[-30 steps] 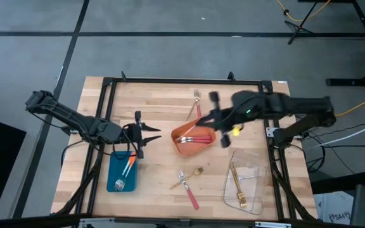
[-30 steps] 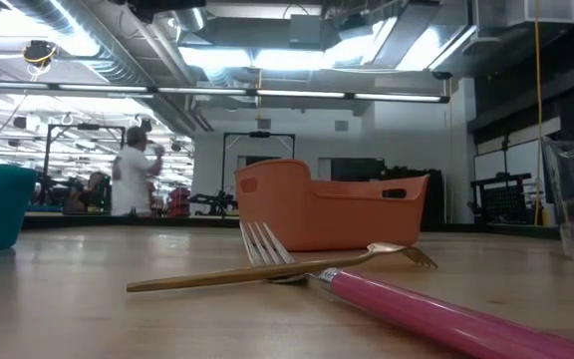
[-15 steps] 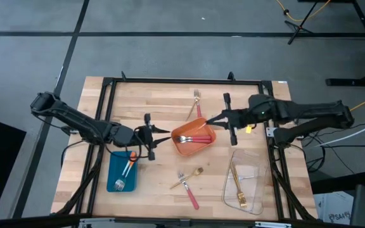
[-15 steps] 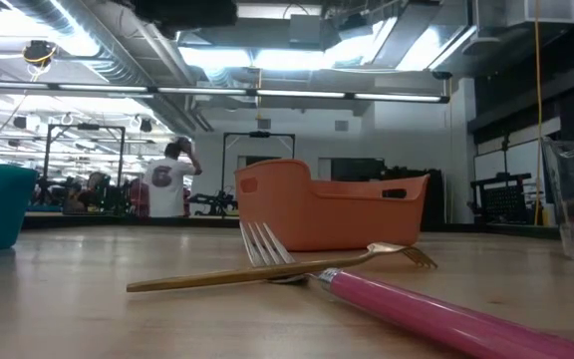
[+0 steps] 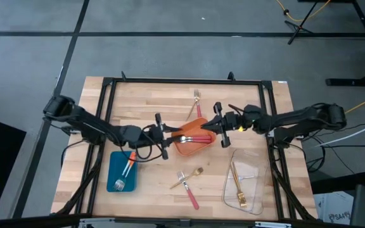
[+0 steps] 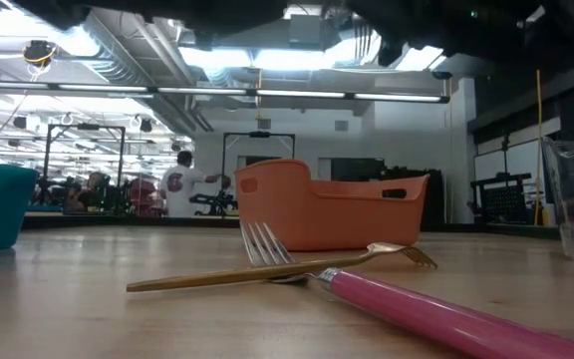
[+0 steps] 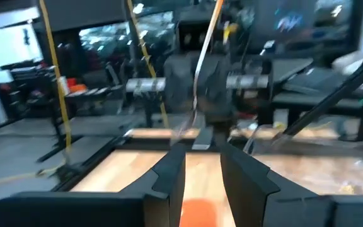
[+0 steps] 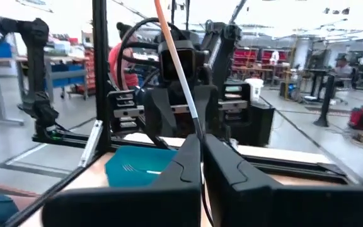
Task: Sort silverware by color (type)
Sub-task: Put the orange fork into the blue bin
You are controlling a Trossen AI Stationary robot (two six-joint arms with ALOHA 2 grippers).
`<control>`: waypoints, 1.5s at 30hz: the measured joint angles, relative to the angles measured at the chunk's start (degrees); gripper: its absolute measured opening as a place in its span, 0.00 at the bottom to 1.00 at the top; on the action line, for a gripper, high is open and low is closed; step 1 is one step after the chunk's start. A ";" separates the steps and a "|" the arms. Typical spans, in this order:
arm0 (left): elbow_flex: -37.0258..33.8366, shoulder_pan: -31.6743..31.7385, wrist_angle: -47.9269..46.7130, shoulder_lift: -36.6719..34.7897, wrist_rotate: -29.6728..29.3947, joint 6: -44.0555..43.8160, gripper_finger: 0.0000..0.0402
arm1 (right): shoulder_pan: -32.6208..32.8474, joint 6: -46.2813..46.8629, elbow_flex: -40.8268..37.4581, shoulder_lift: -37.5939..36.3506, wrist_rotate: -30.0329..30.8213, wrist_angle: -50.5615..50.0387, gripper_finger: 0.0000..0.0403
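On the left of the table (image 5: 151, 95) stands a blue tray (image 5: 114, 174) with an orange-handled fork (image 5: 128, 166) and some other fork in it. The left gripper (image 5: 168, 134) is above the left edge of the orange tray (image 5: 192, 147); its fingers (image 7: 169, 173) stand a little apart, and whether they touch anything I cannot tell.

The right gripper (image 5: 209, 125) faces it from the other side, above the right edge of this tray. Its fingers (image 8: 184, 165) are closed on a thin fork (image 8: 180, 72) with an orange handle, which points straight up.

Pink-handled forks (image 5: 198, 136) lie inside the orange tray. One more pink-handled fork (image 5: 197, 104) lies behind the tray. In front of it, a gold fork (image 5: 189, 177) and a pink fork (image 5: 187, 192) lie crossed on the wood. On the right, a clear tray (image 5: 246, 183) holds gold forks (image 5: 238, 187).
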 joint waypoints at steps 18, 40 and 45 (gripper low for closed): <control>-0.01 3.21 11.57 4.52 6.68 0.00 0.23 | 0.04 6.04 2.94 11.99 0.06 11.84 0.00; -0.01 3.19 11.66 4.52 6.69 -0.06 0.23 | 2.45 5.61 9.97 19.02 -0.32 10.66 0.00; -0.01 3.19 11.66 4.52 6.71 -0.31 0.23 | 2.40 5.58 9.97 19.00 -0.20 9.24 0.00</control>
